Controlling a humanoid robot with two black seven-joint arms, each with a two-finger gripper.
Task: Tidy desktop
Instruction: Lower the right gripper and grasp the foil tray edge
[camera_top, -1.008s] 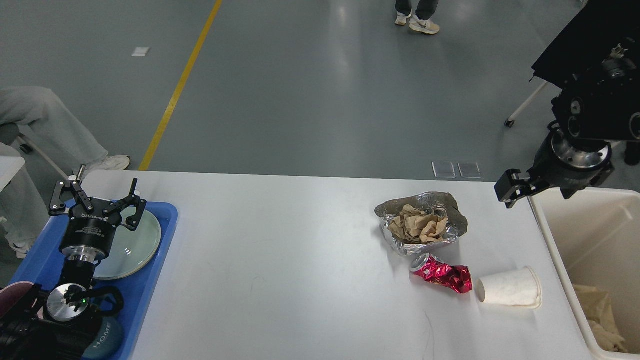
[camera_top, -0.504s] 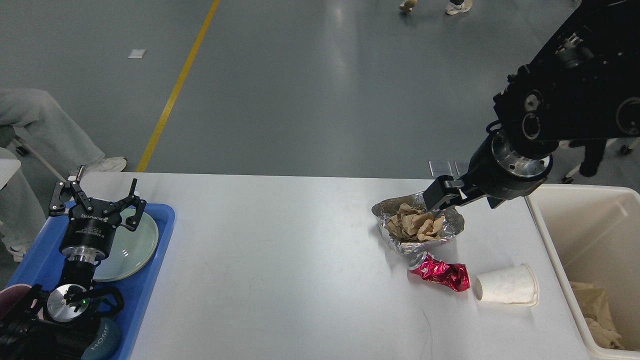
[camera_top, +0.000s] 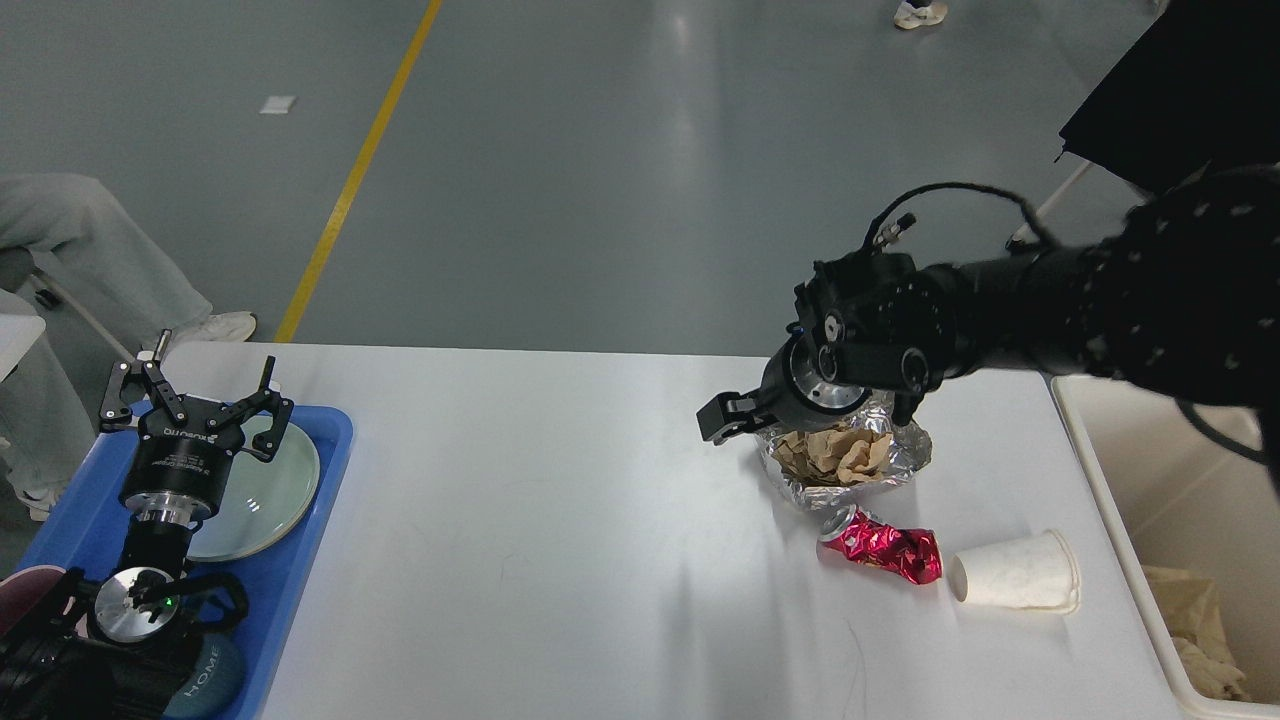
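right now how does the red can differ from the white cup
The red can is shiny, crushed and crumpled; the white cup is matte and keeps its shape. The can is smaller and lies nearer the foil tray; the cup lies nearer the bin. Both lie on their sides on the desktop.

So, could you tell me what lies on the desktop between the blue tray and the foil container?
Nothing: in the head view the desktop is bare between the blue tray and the foil container.

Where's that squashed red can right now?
In the head view, the crushed red can lies on the right side of the desktop, just below the foil tray of crumpled paper and beside the tipped-over white paper cup.
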